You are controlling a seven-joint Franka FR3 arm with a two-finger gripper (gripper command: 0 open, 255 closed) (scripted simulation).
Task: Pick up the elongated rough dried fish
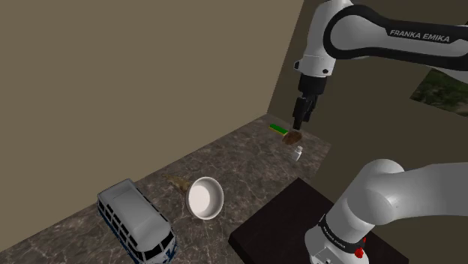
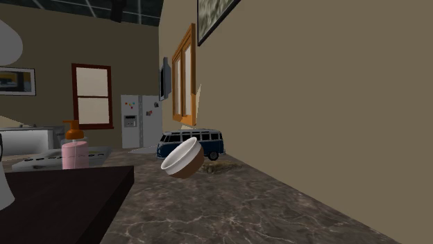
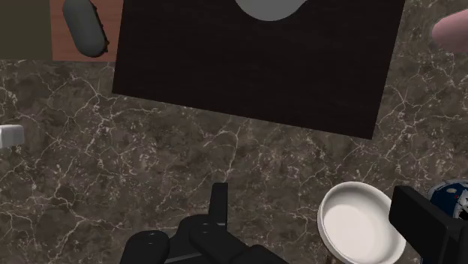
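While the arm [image 1: 352, 30] reaches over the middle of the counter [image 1: 225, 154], the gripper [image 1: 302, 120] hangs pointing down, high above the counter, only lining up with a brown lump [image 1: 292, 138] in the shoulder view; it does not touch the lump. From the wrist camera the two black fingers [image 3: 218, 204] stand spread apart, and nothing is between them except the marble and the white bowl below.

The fish [image 1: 178, 182] is a small tan, longish shape lying flat on the counter; it is close to the wall [image 1: 112, 90], between the van [image 1: 135, 223] and the bowl [image 1: 205, 197], just beside the bowl's rim. It is well apart from the gripper, toward the shoulder view's left and nearer to that camera.

The bowl is tipped on its side, white inside and brown outside; the van is dark blue with a white roof and stands at the near left in the shoulder view. Beside the lump lie a green strip [image 1: 278, 127], on its far side, and a small white thing [image 1: 298, 154], on its near side; what they are I cannot tell. The black stand [image 1: 277, 217] is at the counter's right edge in the shoulder view; in the second exterior view a pink soap bottle [image 2: 74, 150] with an orange pump shows beyond it.
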